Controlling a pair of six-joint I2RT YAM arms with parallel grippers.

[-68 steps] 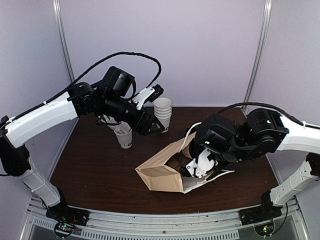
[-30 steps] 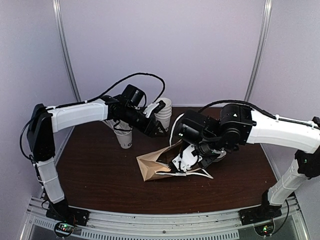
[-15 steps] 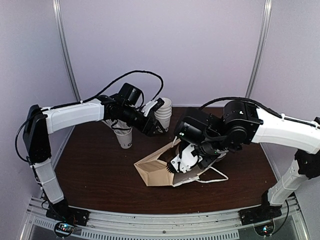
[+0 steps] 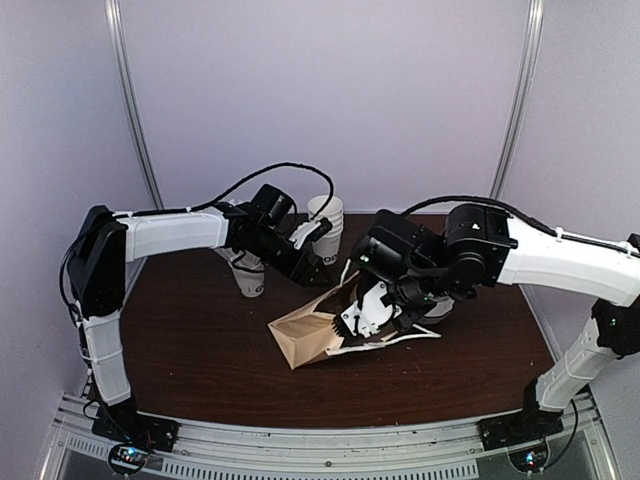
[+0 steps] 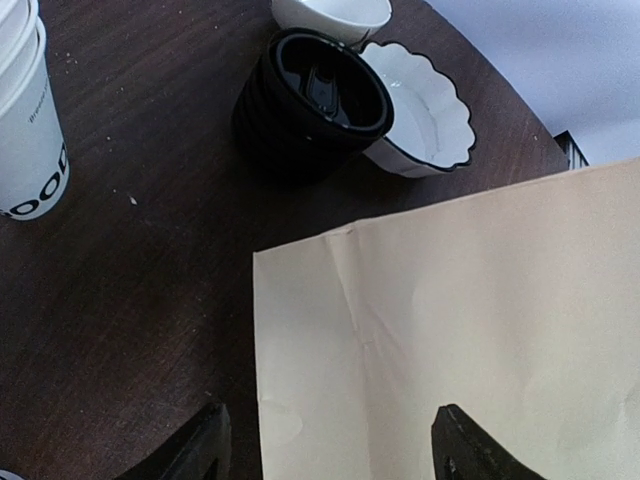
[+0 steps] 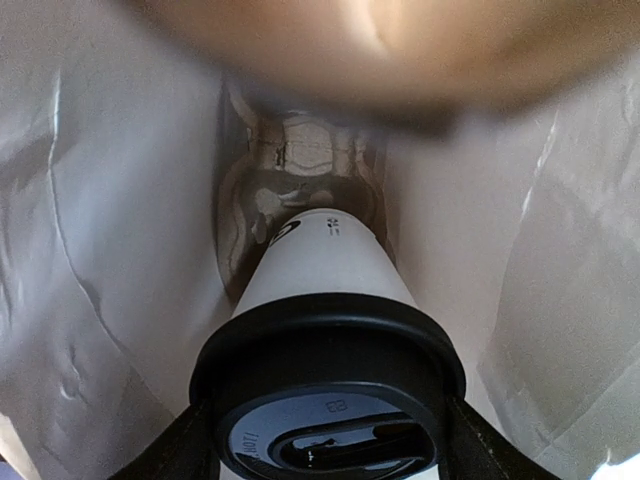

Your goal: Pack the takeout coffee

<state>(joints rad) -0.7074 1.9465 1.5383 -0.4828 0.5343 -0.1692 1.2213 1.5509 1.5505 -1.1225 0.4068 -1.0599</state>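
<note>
The takeout coffee [image 6: 325, 290], a white paper cup with a black lid [image 6: 330, 400], lies inside the brown paper bag [image 4: 305, 338], bottom toward the bag's far end. My right gripper [image 6: 330, 452] is shut on it, a finger pressed against each side of the lid. From above, the right gripper [image 4: 353, 317] sits in the bag's mouth and hides the cup. My left gripper [image 5: 330, 450] hangs open over the bag's upper edge [image 5: 450, 320], one finger above the table and one above the paper. Seen from above, the left gripper [image 4: 312, 263] is just behind the bag.
A stack of black lids [image 5: 315, 100] stands behind the bag and a white scalloped dish [image 5: 425, 115] to the right of it. A nested stack of white cups [image 4: 328, 225] is at the back, and a cup of straws [image 4: 250, 277] sits under the left arm. The bag's white handle [image 4: 405, 338] trails right.
The bag's mouth has lifted and the bag has shifted left. My right gripper has pushed the cup deeper in. The left gripper has come down closer to the bag's top edge.
</note>
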